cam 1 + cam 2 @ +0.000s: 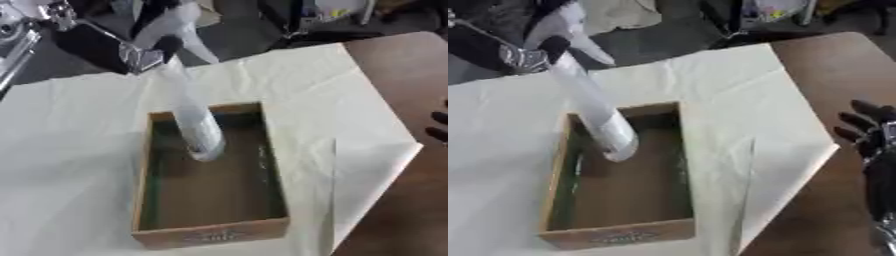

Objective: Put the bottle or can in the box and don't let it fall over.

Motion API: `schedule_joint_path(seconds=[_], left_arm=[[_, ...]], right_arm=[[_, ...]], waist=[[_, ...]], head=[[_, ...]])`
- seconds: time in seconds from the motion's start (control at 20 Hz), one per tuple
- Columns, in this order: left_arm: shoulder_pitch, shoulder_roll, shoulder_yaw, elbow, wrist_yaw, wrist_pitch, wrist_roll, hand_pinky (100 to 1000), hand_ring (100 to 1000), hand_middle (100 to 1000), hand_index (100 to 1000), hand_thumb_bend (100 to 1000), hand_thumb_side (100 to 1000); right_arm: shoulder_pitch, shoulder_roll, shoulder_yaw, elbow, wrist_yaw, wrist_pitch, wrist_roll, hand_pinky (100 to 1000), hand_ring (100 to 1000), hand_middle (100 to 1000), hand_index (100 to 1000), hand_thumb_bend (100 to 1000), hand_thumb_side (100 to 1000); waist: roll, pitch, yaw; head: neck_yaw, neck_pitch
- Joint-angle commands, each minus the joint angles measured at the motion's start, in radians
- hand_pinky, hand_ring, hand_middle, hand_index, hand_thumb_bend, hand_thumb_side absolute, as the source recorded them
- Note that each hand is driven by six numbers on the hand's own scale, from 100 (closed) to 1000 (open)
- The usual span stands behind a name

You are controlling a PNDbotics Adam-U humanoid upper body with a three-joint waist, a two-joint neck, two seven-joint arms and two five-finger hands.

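- Left robot hand [131,52] at upper left, fingers closed round the top of the tall, pale, translucent bottle [194,122].
- Bottle slants down from the hand; its lower end sits inside the shallow brown cardboard box [210,235], near the far wall. Contact with the box floor cannot be made out.
- Bottle's upper part blurred; spray head visible above and beside the hand.
- Box stands on white paper [70,150] over the brown worktop [833,55].
- Right robot hand [868,135] idle at right edge, fingers relaxed and spread, partly cut off.
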Motion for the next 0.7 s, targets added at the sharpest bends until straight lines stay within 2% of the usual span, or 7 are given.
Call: schedule_joint_path(seconds=[0.05, 0.2, 0.4, 0.45, 0.5, 0.65, 0.7], left_arm=[[-0.011, 0.002, -0.001, 0.007, -0.028, -0.013, -0.005, 668, 321, 332, 473, 100, 120], [-0.007, -0.007, -0.009, 0.017, -0.044, -0.013, -0.006, 683, 353, 369, 519, 100, 128], [-0.002, -0.012, -0.019, 0.017, -0.060, -0.018, -0.008, 738, 467, 480, 607, 100, 147], [-0.001, -0.012, -0.021, 0.018, -0.064, -0.021, -0.012, 767, 521, 518, 644, 100, 156], [0.002, -0.012, -0.023, 0.019, -0.068, -0.022, -0.016, 770, 529, 535, 662, 100, 161], [0.007, -0.009, -0.023, 0.019, -0.077, -0.029, -0.033, 837, 675, 649, 737, 100, 218], [0.008, -0.007, -0.019, 0.015, -0.075, -0.030, -0.037, 848, 701, 675, 749, 100, 291]], right_arm=[[-0.008, -0.006, -0.001, -0.012, -0.001, 0.005, 0.001, 766, 816, 825, 741, 100, 827], [-0.010, -0.001, 0.001, -0.012, 0.001, 0.008, -0.001, 766, 816, 825, 740, 100, 830], [-0.014, 0.002, 0.003, -0.012, 0.001, 0.012, -0.002, 766, 816, 825, 740, 100, 830], [-0.015, 0.002, 0.004, -0.012, 0.001, 0.012, -0.002, 766, 816, 824, 740, 100, 824], [-0.015, 0.002, 0.004, -0.012, 0.001, 0.011, -0.001, 766, 816, 825, 740, 100, 830], [-0.015, 0.001, 0.005, -0.012, 0.003, 0.009, 0.001, 766, 816, 825, 740, 100, 828], [-0.014, 0.000, 0.005, -0.012, 0.003, 0.007, 0.002, 766, 816, 825, 740, 100, 828]], waist=[[-0.009, -0.011, -0.002], [-0.009, -0.007, -0.005], [-0.010, -0.005, -0.006], [-0.010, -0.005, -0.006], [-0.011, -0.004, -0.006], [-0.013, -0.004, -0.005], [-0.013, -0.004, -0.004]], head=[[0.007, -0.006], [0.008, -0.006], [0.009, -0.007], [0.010, -0.007], [0.010, -0.006], [0.011, -0.005], [0.012, -0.004]])
